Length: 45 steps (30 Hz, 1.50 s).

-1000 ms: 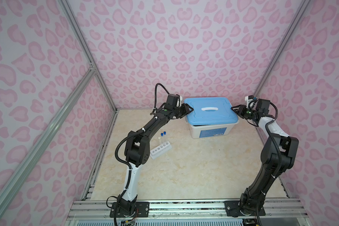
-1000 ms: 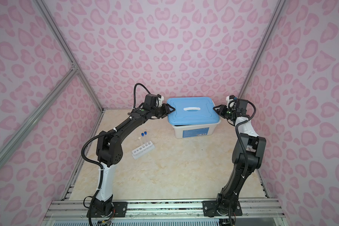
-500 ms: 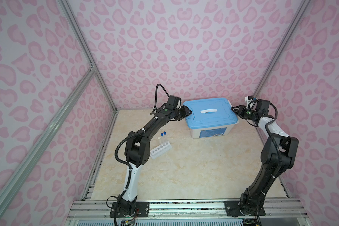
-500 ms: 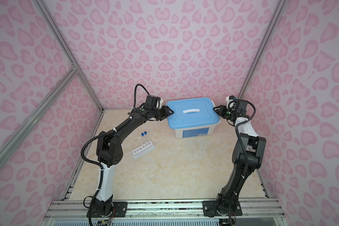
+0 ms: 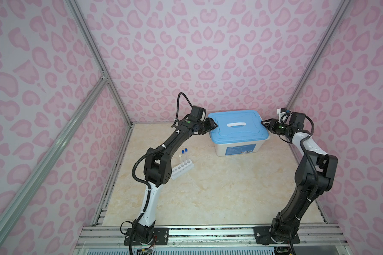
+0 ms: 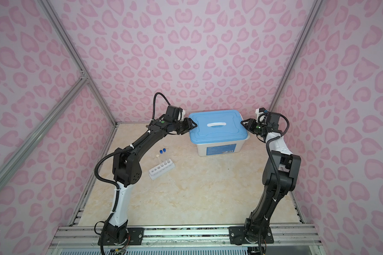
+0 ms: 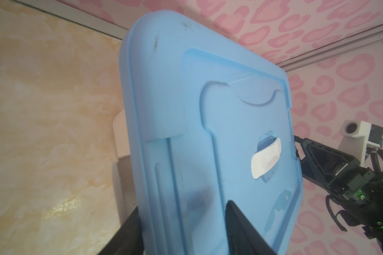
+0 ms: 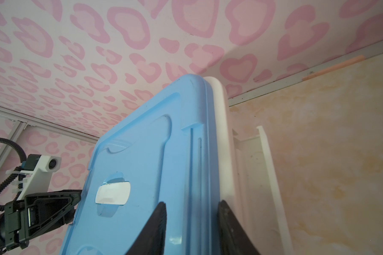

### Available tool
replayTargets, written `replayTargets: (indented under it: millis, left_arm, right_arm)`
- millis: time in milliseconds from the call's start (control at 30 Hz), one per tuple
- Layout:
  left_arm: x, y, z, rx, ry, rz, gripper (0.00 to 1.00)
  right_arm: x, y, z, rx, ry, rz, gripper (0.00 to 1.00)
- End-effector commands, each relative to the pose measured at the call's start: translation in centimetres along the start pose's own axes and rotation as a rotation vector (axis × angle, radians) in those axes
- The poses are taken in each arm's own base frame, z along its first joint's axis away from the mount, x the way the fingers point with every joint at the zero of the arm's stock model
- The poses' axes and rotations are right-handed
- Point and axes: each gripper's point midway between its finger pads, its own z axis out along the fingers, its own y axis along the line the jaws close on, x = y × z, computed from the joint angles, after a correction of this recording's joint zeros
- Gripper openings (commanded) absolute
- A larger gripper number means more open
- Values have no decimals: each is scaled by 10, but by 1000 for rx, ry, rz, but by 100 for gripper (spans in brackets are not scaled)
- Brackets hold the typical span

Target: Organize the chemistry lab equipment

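Both arms reach forward, elbows bent, wrists level; left claw (image 5: 215, 126) and right claw (image 5: 264, 123) face each other, each pinching the blue lid (image 5: 237, 135).

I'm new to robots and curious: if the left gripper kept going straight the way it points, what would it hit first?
Most likely the light blue plastic lid of the white bin; the left gripper straddles its edge.
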Motion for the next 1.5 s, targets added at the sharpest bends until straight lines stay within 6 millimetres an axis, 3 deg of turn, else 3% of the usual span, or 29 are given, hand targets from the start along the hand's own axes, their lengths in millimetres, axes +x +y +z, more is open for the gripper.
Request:
replayTargets:
  millis: [0, 333, 800, 1200, 1467]
  left_arm:
    - [1, -1, 3, -4, 3, 26, 58]
    - [3, -4, 6, -10, 11, 38, 58]
    - [3, 0, 11, -19, 13, 35, 59]
    - [4, -2, 13, -16, 12, 32, 59]
    - [5, -3, 15, -16, 12, 32, 59]
  right_arm:
    - [1, 0, -1, 5, 5, -8, 40]
    - [-2, 5, -3, 4, -2, -26, 49]
    - [-6, 8, -6, 14, -9, -49, 49]
    - [-2, -1, -11, 103, 6, -115, 72]
    - [9, -9, -2, 143, 49, -134, 73]
